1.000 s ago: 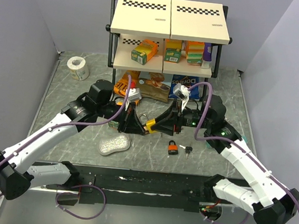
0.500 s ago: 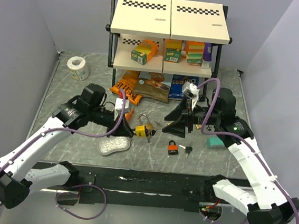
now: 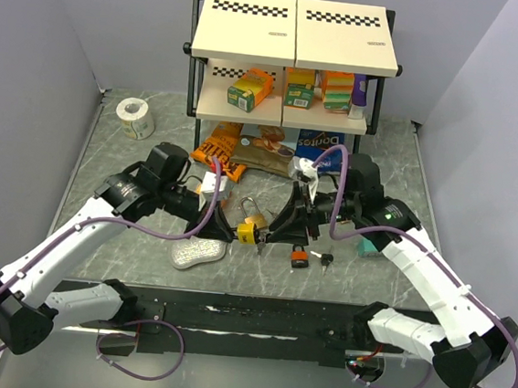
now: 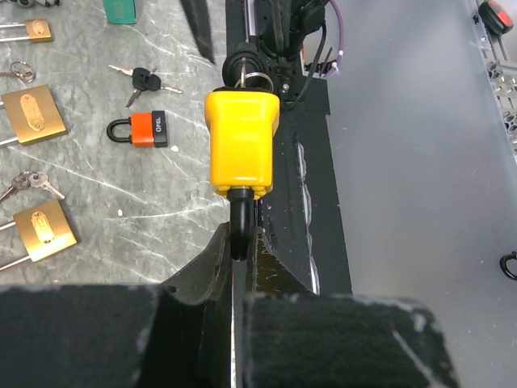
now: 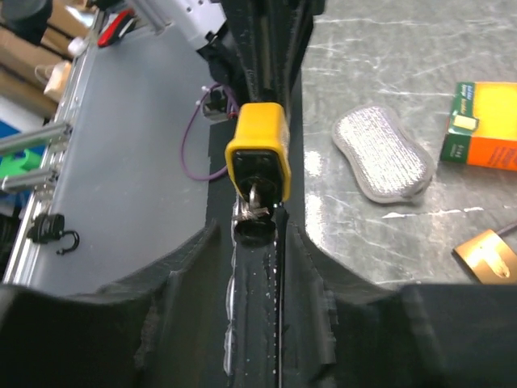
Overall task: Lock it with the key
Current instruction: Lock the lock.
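My left gripper [image 3: 234, 231] is shut on the black shackle [image 4: 240, 230] of a yellow padlock [image 3: 250, 233], holding it level above the table. The lock also shows in the left wrist view [image 4: 242, 139] and the right wrist view [image 5: 258, 155]. A black-headed key [image 5: 255, 228] with a metal ring sits in the keyhole at the lock's far end. My right gripper [image 3: 272, 233] has come up to that end. Its jaws are slightly apart on either side of the key head, and I see no firm grip.
An orange padlock [image 3: 300, 256] and black keys [image 3: 326, 259] lie just right of the grippers. Brass padlocks [image 4: 32, 115] lie on the table and a silver scrubber [image 3: 197, 250] lies below the left gripper. A shelf rack [image 3: 289, 69], snack bags [image 3: 245, 147] and a tape roll [image 3: 136, 116] stand behind.
Half a second ago my right gripper was drawn back to the right; it has moved left to the key end of the lock. The left gripper has shifted slightly right with the lock.
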{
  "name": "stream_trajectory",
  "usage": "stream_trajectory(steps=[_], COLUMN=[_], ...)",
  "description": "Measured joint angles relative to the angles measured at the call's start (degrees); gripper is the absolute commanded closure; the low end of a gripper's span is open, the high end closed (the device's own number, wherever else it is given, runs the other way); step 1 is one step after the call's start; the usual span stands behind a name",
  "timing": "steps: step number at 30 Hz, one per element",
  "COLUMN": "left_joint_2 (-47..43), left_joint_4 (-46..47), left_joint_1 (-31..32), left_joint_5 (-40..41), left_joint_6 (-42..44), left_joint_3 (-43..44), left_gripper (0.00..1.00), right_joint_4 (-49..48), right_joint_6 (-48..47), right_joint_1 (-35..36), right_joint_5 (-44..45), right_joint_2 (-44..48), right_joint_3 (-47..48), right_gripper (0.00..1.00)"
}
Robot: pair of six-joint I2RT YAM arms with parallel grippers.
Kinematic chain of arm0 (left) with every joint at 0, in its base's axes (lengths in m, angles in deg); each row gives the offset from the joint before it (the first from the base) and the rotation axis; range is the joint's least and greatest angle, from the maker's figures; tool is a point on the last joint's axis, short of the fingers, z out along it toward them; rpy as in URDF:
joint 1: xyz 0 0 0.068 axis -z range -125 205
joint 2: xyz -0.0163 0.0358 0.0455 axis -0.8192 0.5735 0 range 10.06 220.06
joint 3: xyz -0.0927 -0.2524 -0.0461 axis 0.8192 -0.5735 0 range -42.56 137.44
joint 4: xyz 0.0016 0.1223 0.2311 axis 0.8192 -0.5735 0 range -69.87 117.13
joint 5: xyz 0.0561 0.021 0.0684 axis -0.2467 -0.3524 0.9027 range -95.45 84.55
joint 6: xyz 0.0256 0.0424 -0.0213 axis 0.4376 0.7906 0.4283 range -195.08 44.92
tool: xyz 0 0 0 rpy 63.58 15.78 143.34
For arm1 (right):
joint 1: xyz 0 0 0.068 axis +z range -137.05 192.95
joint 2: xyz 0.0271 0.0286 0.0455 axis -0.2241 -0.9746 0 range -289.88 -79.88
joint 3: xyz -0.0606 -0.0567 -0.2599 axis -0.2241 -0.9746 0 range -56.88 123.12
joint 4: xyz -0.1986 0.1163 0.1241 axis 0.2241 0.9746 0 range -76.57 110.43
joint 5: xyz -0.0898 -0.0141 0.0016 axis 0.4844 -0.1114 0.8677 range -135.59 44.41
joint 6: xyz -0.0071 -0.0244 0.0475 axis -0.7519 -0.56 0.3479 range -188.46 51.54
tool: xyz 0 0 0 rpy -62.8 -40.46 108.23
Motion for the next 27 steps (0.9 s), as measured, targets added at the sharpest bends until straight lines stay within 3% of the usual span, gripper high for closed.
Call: stream_trajectory(steps=[9,12,16,23,27], left_joint_2=[1.3,1.4,1.4,1.4,1.4], left_joint_4=[-0.4,-0.5,-0.5,-1.7,-6.5], left_joint_1=[1.0,1.3,1.4,0.0,-4.1], left_joint_5=[0.0,0.0,0.1,0.5,1.0], left_joint_6=[0.5,0.8,0.8,1.9,6.9], left_joint_3=[0.1,0.1,0.1,0.1,0.0], left_gripper=[0.99,0.99,0.99,0.99,0.99], right_joint_4=[0.1,0.7,1.4,3.0,6.6], right_joint_6=[-1.9,-3.2,-4.9,-7.1,-8.3], right_joint_1=[3.9,4.6,5.0,4.6,0.7], right_joint_5=[0.3,1.1,2.9,6.8,7.1], right_joint_2=[-1.0,-1.7,-2.1,-2.0,-0.3], right_joint_3=[0.1,0.5,0.9,1.2,1.3], right_gripper=[0.66,0.76,1.00,1.00,1.00])
